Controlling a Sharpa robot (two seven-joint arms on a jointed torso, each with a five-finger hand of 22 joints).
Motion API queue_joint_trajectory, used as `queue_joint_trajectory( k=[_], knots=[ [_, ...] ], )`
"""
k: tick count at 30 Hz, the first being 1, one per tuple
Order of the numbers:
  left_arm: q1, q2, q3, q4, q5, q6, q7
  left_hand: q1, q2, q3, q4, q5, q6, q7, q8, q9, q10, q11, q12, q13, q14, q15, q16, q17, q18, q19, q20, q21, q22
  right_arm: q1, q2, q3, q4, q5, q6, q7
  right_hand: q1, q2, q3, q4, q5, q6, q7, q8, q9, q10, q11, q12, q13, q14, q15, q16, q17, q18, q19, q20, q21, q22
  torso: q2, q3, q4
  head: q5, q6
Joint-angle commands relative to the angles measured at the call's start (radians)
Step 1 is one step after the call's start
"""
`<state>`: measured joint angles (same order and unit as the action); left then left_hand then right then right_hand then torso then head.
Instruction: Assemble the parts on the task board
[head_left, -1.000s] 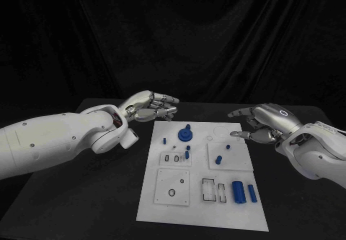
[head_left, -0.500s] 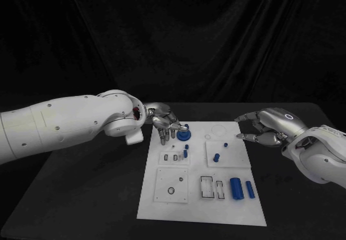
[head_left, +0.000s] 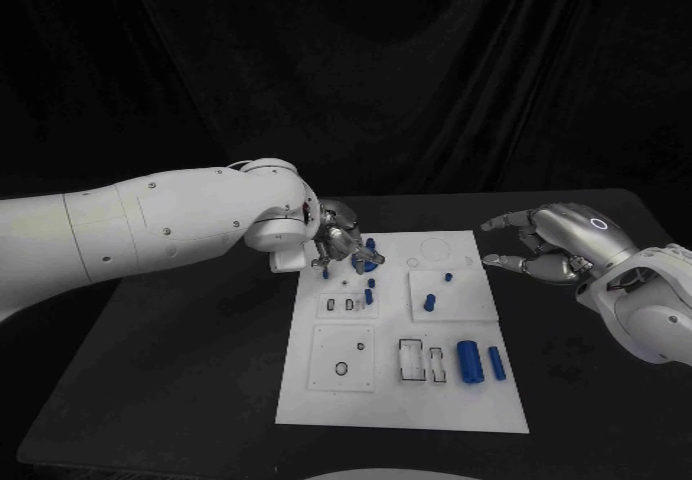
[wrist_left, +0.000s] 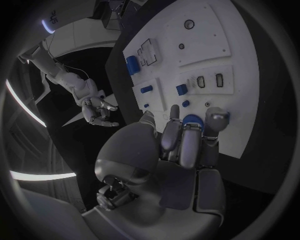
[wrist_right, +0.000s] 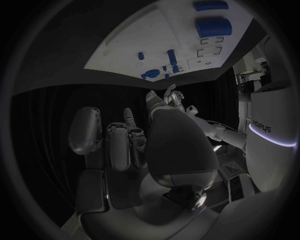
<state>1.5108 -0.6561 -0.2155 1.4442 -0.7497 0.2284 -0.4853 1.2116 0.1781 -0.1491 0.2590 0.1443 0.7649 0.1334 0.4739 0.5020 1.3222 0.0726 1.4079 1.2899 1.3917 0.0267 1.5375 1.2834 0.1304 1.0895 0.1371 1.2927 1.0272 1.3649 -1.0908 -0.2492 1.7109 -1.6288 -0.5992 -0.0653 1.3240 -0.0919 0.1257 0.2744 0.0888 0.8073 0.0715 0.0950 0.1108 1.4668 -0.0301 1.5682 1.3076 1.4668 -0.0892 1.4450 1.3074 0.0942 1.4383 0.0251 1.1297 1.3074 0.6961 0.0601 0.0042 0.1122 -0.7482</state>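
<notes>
Left hand (head_left: 342, 247) fingers curl down onto blue gear part (head_left: 366, 258) at task board (head_left: 404, 400) far-left corner; grip unclear

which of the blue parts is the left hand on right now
The round blue part at the task board's far left corner: the left hand's fingers are closing over it, while the other blue parts lie untouched further along the board.

Black table (head_left: 173, 390); white task board (head_left: 378, 400) flat at ctr
</notes>
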Motion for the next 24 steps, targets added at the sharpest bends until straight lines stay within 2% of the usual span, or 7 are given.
queue_joint_trajectory(
  k=[1, 2, 5, 10, 13, 20, 24],
  knots=[
    [-0.004, 0.011, 0.001, -0.003, -0.063, -0.034, -0.061, -0.015, 0.002, 0.017, -0.003, 0.003, -0.03, -0.004, 0.055, 0.088, 0.188, -0.007, 0.131, 0.236, 0.147, -0.006, 0.031, 0.246, -0.021, 0.061, -0.004, 0.06, 0.099, -0.002, -0.006, 0.0, 0.007, -0.025, -0.036, -0.03, 0.004, 0.003, -0.003, -0.004, 0.005, 0.008, 0.0, 0.003, 0.001, 0.104, 0.009, 0.003, 0.263, 0.08, 0.008, 0.003, 0.156, -0.014, 0.0, 0.006, 0.004, 0.157, -0.002, 0.0082, -0.0069, 0.005, -0.006],
    [-0.005, 0.014, 0.001, -0.002, -0.068, -0.04, -0.067, -0.018, 0.002, 0.019, -0.002, 0.005, -0.029, -0.008, 0.065, 0.104, 0.242, -0.01, 0.159, 0.276, 0.178, -0.009, 0.033, 0.285, -0.027, 0.089, -0.005, 0.077, 0.129, -0.002, -0.007, 0.0, 0.008, -0.025, -0.037, -0.03, 0.005, 0.005, -0.003, -0.005, 0.008, 0.009, 0.001, 0.002, 0.001, 0.104, 0.009, 0.003, 0.263, 0.08, 0.008, 0.002, 0.156, -0.014, 0.001, 0.006, 0.005, 0.158, -0.002, 0.0099, -0.0088, 0.006, -0.008],
    [-0.011, 0.022, 0.001, -0.002, -0.077, -0.057, -0.088, -0.026, -0.003, 0.025, -0.002, 0.006, -0.023, -0.017, 0.094, 0.151, 0.249, -0.02, 0.163, 0.281, 0.179, -0.018, 0.033, 0.287, -0.043, 0.165, -0.013, 0.121, 0.208, -0.002, -0.009, 0.0, 0.008, -0.026, -0.042, -0.032, 0.005, 0.005, -0.003, -0.005, 0.008, 0.009, 0.001, 0.002, 0.001, 0.104, 0.009, 0.003, 0.263, 0.08, 0.008, 0.002, 0.156, -0.014, 0.001, 0.006, 0.005, 0.158, -0.002, 0.0095, -0.0079, 0.006, -0.013],
    [-0.022, 0.033, 0.001, -0.004, -0.083, -0.057, -0.137, -0.046, -0.015, 0.027, 0.002, -0.008, -0.026, -0.033, 0.161, 0.258, 0.249, -0.035, 0.163, 0.281, 0.179, -0.033, 0.033, 0.287, -0.049, 0.196, -0.029, 0.137, 0.241, -0.003, -0.006, 0.0, 0.004, -0.026, -0.053, -0.034, 0.005, 0.006, -0.003, -0.005, 0.01, 0.01, 0.001, 0.002, 0.001, 0.104, 0.009, 0.003, 0.263, 0.08, 0.008, 0.001, 0.155, -0.014, 0.001, 0.006, 0.005, 0.158, -0.004, 0.0098, -0.0095, 0.006, -0.023],
    [-0.029, 0.037, 0.001, -0.007, -0.085, -0.051, -0.155, -0.068, -0.02, 0.021, 0.011, -0.029, -0.032, -0.036, 0.176, 0.294, 0.249, -0.038, 0.163, 0.281, 0.179, -0.037, 0.033, 0.287, -0.052, 0.21, -0.033, 0.141, 0.255, -0.003, -0.006, 0.0, 0.002, -0.027, -0.057, -0.033, 0.006, 0.007, -0.003, -0.005, 0.013, 0.012, 0.001, 0.002, 0.001, 0.104, 0.009, 0.003, 0.263, 0.08, 0.008, 0.0, 0.154, -0.014, 0.001, 0.006, 0.005, 0.158, -0.003, 0.0126, -0.0092, 0.003, -0.022],
    [-0.042, 0.038, 0.001, -0.008, -0.086, -0.053, -0.167, -0.08, -0.022, 0.02, 0.012, -0.038, -0.033, -0.04, 0.182, 0.323, 0.249, -0.043, 0.163, 0.281, 0.179, -0.041, 0.033, 0.287, -0.059, 0.241, -0.038, 0.156, 0.285, -0.006, -0.007, 0.0, -0.005, -0.027, -0.067, -0.031, 0.006, 0.008, -0.003, -0.006, 0.015, 0.013, 0.002, 0.001, 0.001, 0.098, 0.01, -0.004, 0.255, 0.079, 0.008, -0.005, 0.15, -0.014, 0.001, 0.006, 0.005, 0.158, -0.002, 0.0151, -0.0046, 0.0, -0.009],
    [-0.048, 0.037, 0.001, -0.005, -0.086, -0.059, -0.171, -0.081, -0.022, 0.021, 0.012, -0.038, -0.032, -0.04, 0.184, 0.328, 0.249, -0.043, 0.163, 0.281, 0.179, -0.042, 0.033, 0.287, -0.06, 0.244, -0.039, 0.158, 0.288, -0.008, -0.008, 0.0, -0.007, -0.027, -0.069, -0.03, 0.006, 0.008, -0.003, -0.006, 0.015, 0.013, 0.002, 0.001, 0.001, 0.098, 0.01, -0.004, 0.255, 0.079, 0.008, -0.005, 0.15, -0.014, 0.001, 0.006, 0.005, 0.158, -0.003, 0.0158, -0.0079, 0.002, -0.012]
  ],
)
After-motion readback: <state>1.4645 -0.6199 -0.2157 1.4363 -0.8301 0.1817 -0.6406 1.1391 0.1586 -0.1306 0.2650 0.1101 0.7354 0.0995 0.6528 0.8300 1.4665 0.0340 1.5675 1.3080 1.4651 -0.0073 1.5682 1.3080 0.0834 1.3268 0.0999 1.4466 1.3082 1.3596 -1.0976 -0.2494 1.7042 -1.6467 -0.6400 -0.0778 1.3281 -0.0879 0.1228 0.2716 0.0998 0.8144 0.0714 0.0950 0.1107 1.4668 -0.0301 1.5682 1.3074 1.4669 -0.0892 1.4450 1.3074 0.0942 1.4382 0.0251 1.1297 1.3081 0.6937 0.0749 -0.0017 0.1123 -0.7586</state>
